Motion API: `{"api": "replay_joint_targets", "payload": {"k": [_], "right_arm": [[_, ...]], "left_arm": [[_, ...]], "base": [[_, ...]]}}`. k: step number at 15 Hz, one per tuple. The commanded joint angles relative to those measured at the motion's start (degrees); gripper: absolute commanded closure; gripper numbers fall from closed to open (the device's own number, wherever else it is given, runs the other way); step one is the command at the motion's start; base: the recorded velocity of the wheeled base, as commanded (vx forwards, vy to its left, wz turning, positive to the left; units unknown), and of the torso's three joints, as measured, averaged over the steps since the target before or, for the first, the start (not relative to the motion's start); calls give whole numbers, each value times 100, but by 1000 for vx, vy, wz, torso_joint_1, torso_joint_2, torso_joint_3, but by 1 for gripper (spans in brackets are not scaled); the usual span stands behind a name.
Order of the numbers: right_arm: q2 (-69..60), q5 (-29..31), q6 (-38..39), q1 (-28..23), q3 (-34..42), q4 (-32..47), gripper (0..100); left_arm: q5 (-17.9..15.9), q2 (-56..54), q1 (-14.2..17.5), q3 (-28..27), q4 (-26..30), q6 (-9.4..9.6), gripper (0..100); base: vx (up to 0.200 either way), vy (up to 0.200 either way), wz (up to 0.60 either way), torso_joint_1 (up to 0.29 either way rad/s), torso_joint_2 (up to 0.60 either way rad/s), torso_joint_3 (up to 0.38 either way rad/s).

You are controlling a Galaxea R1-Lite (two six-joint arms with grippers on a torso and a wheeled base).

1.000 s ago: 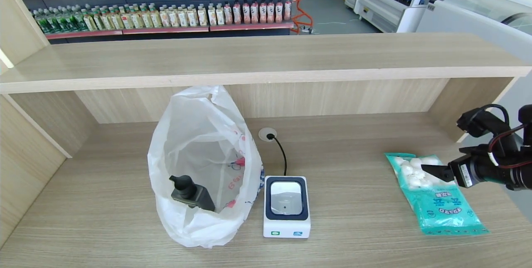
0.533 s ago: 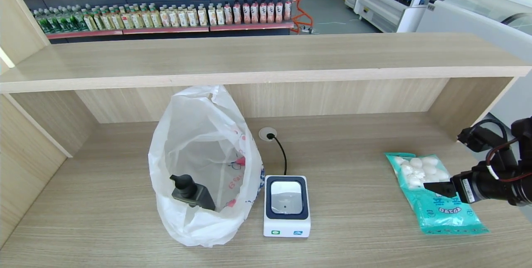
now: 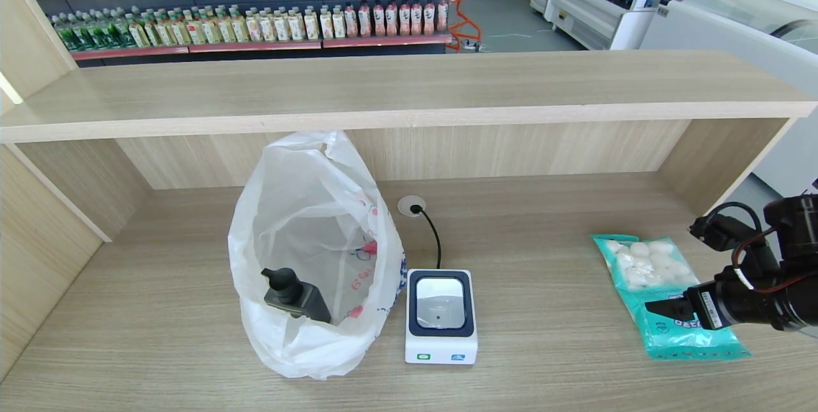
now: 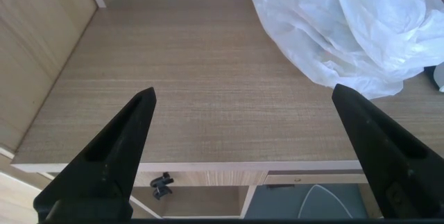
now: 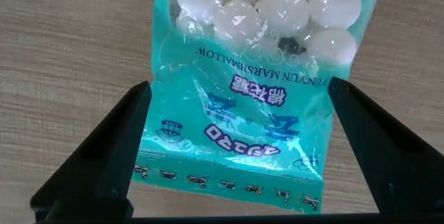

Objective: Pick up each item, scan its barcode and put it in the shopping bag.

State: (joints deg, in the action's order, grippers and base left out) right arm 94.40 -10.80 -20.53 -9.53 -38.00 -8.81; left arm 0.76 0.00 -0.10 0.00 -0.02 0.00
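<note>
The shopping bag [image 3: 307,220] held a dark pump bottle [image 3: 295,297]. The marshmallow packet [image 3: 642,271] lay on the table [image 3: 543,335] under the right gripper [image 5: 239,92], its jaws spread; the left gripper [image 4: 243,92] had its jaws spread too.

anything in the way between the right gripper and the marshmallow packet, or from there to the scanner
Nothing visible does. The right gripper is directly over the marshmallow packet, its open jaws straddling it with no object between. From the packet to the scanner there is only bare counter.
</note>
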Motion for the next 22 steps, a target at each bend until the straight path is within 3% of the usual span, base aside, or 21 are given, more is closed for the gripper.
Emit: {"api": "replay_joint_targets", "payload": {"k": [1, 3, 11, 12, 17, 22], "right_arm": [[403, -168, 5, 4, -32, -182, 0], [623, -555, 67, 4, -67, -472, 0], [966, -546, -250, 136, -261, -463, 0], [975, -546, -399, 127, -270, -463, 100], [1010, -546, -522, 118, -322, -499, 100], [896, -607, -522, 162, -1061, -876, 100]], "left_arm": [[4, 9, 1, 0, -6, 0, 0], [4, 9, 1, 0, 2, 0, 0], [4, 9, 1, 0, -6, 0, 0], [4, 9, 1, 0, -6, 0, 0], [4, 0, 1, 0, -6, 0, 0], [4, 0, 1, 0, -6, 0, 0]], "base": [[0, 0, 0, 0, 0, 0], [0, 0, 0, 0, 0, 0], [0, 0, 0, 0, 0, 0], [0, 0, 0, 0, 0, 0], [0, 0, 0, 0, 0, 0], [0, 0, 0, 0, 0, 0]]}}
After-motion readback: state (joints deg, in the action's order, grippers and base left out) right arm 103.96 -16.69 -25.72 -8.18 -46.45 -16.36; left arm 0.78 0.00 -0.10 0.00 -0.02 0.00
